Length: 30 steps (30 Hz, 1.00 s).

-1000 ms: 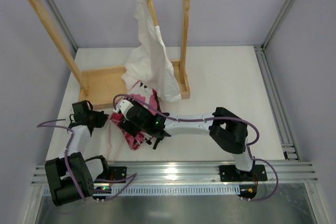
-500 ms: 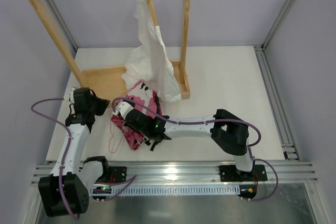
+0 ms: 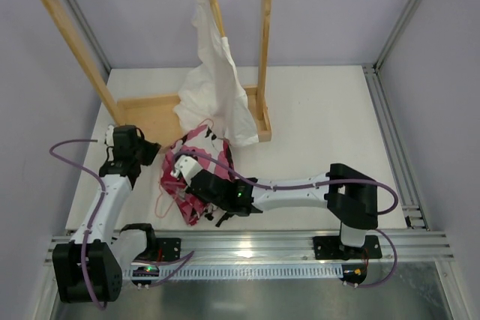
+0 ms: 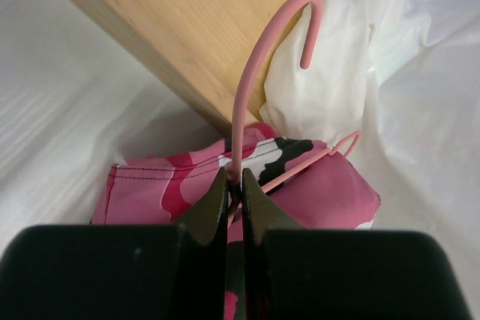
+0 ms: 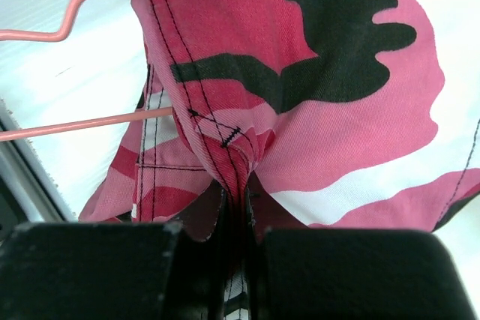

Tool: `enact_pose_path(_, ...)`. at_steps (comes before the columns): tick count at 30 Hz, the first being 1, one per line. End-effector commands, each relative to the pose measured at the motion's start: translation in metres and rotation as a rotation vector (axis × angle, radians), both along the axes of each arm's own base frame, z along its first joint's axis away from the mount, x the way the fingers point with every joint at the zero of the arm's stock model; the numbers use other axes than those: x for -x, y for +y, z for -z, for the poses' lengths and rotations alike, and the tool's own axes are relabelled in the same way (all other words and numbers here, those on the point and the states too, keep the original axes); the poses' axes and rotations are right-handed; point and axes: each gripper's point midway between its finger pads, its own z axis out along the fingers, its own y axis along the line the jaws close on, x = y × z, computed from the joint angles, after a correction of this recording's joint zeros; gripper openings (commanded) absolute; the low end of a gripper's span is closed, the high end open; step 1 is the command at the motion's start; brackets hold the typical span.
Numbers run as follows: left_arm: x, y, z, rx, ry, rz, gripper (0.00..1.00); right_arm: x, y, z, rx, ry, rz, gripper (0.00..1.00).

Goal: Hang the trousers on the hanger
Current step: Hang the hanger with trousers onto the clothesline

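The pink, white and black camouflage trousers (image 3: 201,179) lie bunched on the table in front of the wooden rack. The thin pink wire hanger (image 4: 249,73) stands tilted over them, its hook near the rack's base, and one wire corner (image 3: 160,204) sticks out to the left of the cloth. My left gripper (image 4: 234,179) is shut on the hanger's neck just below the hook; in the top view it (image 3: 152,152) is left of the trousers. My right gripper (image 5: 237,185) is shut on a stitched fold of the trousers (image 5: 330,110), with hanger wire (image 5: 82,122) beside it.
A wooden rack stands at the back, with its base tray (image 3: 146,118) just behind the trousers. A white garment (image 3: 217,88) hangs there on a tan wooden hanger and drapes onto the base. A metal rail (image 3: 255,245) runs along the near edge.
My right gripper has closed on the trousers and its arm has swung right. The left arm has moved away from me and rightward with the hanger; the trousers are bunched higher.
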Motion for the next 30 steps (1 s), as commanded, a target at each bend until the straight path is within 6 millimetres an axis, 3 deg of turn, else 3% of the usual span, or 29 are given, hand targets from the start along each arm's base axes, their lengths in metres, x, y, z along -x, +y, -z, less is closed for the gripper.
enact_pose_path(1,-0.008,0.009,-0.010,-0.041,-0.062,-0.039,0.00,0.018,0.016,-0.040,-0.173,0.022,-0.013,0.04)
enact_pose_path(5,-0.010,0.013,-0.034,-0.059,-0.128,-0.051,0.00,0.030,0.015,-0.040,-0.198,0.020,-0.012,0.04)
enact_pose_path(9,-0.017,0.002,-0.059,-0.031,-0.222,-0.005,0.00,0.034,0.018,-0.057,-0.210,-0.002,-0.007,0.04)
enact_pose_path(15,-0.007,-0.002,-0.107,-0.043,-0.293,0.020,0.01,0.029,0.015,-0.102,-0.296,-0.035,0.030,0.04)
enact_pose_path(17,-0.004,-0.003,-0.133,-0.057,-0.313,0.038,0.01,0.029,0.010,-0.121,-0.347,-0.039,0.040,0.04)
enact_pose_path(18,-0.004,-0.004,-0.155,-0.072,-0.352,0.049,0.01,0.029,0.009,-0.130,-0.371,-0.042,0.043,0.04)
enact_pose_path(21,0.001,-0.003,-0.177,-0.099,-0.368,0.060,0.01,0.029,0.005,-0.156,-0.438,-0.045,0.048,0.04)
enact_pose_path(22,0.002,-0.003,-0.195,-0.117,-0.399,0.071,0.00,0.029,0.005,-0.164,-0.454,-0.048,0.048,0.04)
enact_pose_path(24,0.004,-0.013,-0.198,-0.117,-0.379,0.115,0.00,0.030,0.005,-0.176,-0.482,-0.054,0.042,0.04)
enact_pose_path(25,0.004,-0.015,-0.211,-0.130,-0.400,0.127,0.01,0.030,0.008,-0.186,-0.500,-0.058,0.036,0.04)
enact_pose_path(30,0.005,-0.016,-0.231,-0.178,-0.396,0.152,0.00,0.029,0.019,-0.206,-0.532,-0.078,0.020,0.04)
